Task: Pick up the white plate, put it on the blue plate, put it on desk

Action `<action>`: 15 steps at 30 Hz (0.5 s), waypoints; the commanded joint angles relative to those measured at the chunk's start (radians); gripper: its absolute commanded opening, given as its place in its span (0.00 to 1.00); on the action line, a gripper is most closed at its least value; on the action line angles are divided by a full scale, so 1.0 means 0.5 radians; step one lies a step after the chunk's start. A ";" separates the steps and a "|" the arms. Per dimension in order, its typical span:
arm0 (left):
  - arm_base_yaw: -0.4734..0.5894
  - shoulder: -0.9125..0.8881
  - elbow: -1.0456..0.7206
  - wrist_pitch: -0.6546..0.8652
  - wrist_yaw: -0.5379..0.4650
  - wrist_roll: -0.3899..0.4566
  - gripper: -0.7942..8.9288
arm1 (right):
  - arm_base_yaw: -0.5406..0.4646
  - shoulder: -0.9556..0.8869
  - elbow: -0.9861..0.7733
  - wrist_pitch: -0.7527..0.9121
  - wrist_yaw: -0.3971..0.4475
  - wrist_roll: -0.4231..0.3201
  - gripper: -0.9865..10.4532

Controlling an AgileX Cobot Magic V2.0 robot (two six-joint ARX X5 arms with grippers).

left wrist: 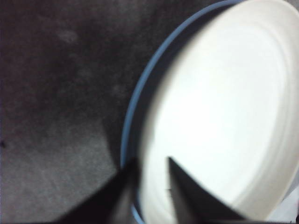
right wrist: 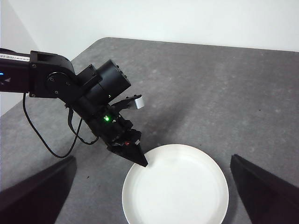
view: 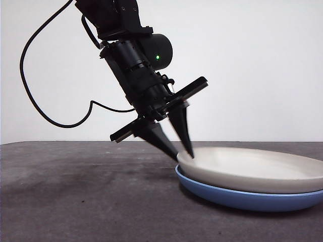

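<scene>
The white plate [view: 252,169] lies on the blue plate [view: 242,199] at the right of the desk [view: 75,191]. My left gripper [view: 183,152] comes down from the upper left. Its jaws straddle the white plate's near left rim, one outside and one inside, opening to let it go. In the left wrist view the white plate [left wrist: 219,116] fills the picture, with the blue plate's rim [left wrist: 135,100] showing beside it and the left gripper [left wrist: 152,172] on the rim. My right gripper [right wrist: 149,186] is open, high above the white plate [right wrist: 175,186], and holds nothing.
The left arm's black cable [view: 35,96] hangs in a loop at the left. The desk's far edge meets a white wall [view: 252,65]. Bare desk lies left of the plates.
</scene>
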 commanded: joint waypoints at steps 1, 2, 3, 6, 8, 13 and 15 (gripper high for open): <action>-0.020 0.043 0.051 0.018 0.031 0.037 0.46 | 0.008 0.005 0.039 0.002 -0.002 -0.014 0.60; -0.020 0.043 0.053 0.018 0.035 0.037 0.50 | 0.009 0.005 0.039 0.002 -0.002 -0.014 0.60; -0.020 0.043 0.056 0.018 0.040 0.037 0.52 | 0.008 0.005 0.039 0.001 -0.002 -0.014 0.60; -0.020 0.043 0.085 0.013 0.043 0.044 0.58 | 0.009 0.005 0.039 -0.007 -0.003 -0.014 0.60; -0.020 0.043 0.124 -0.003 0.043 0.053 0.60 | 0.008 0.005 0.039 -0.010 -0.006 -0.014 0.60; -0.020 0.043 0.249 -0.100 0.041 0.122 0.67 | 0.008 0.005 0.039 -0.010 -0.006 -0.014 0.60; -0.020 0.043 0.298 -0.143 0.041 0.150 0.67 | 0.008 0.005 0.039 -0.010 -0.006 -0.014 0.60</action>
